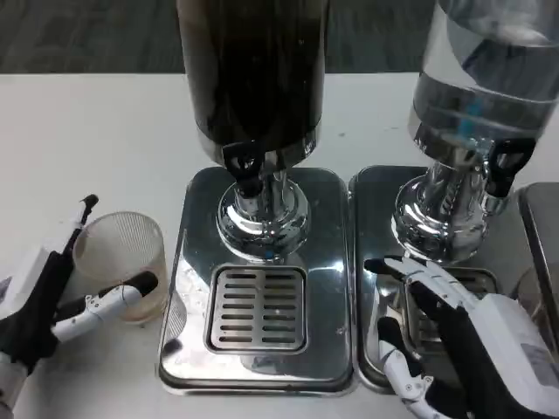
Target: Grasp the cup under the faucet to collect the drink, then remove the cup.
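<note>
At the far left of the head view the left hand (39, 301) has its open fingers around the cup (122, 262), not yet gripping it, a clear ribbed plastic tumbler standing upright on the white table (79, 140); one finger rises behind its rim and another reaches across its front near the base. The cup sits just beside the left edge of the chrome drip tray (188, 288), not on it, and so stands left of the faucet and not beneath it. On that tray rises the dark dispenser (253, 78), its tank filled with a near-black drink, with a black faucet (243, 168) jutting forward above a polished pedestal and a slotted drain grate (256, 307). To the right, on a second chrome tray (371, 188), stands the clear dispenser (485, 70), holding a pale liquid, its own black tap (507, 161) turned toward the right. The right hand (463, 336) hovers low over this second tray with fingers spread apart and nothing between them. No brand, label or writing can be read on any dispenser, tray or cup
</note>
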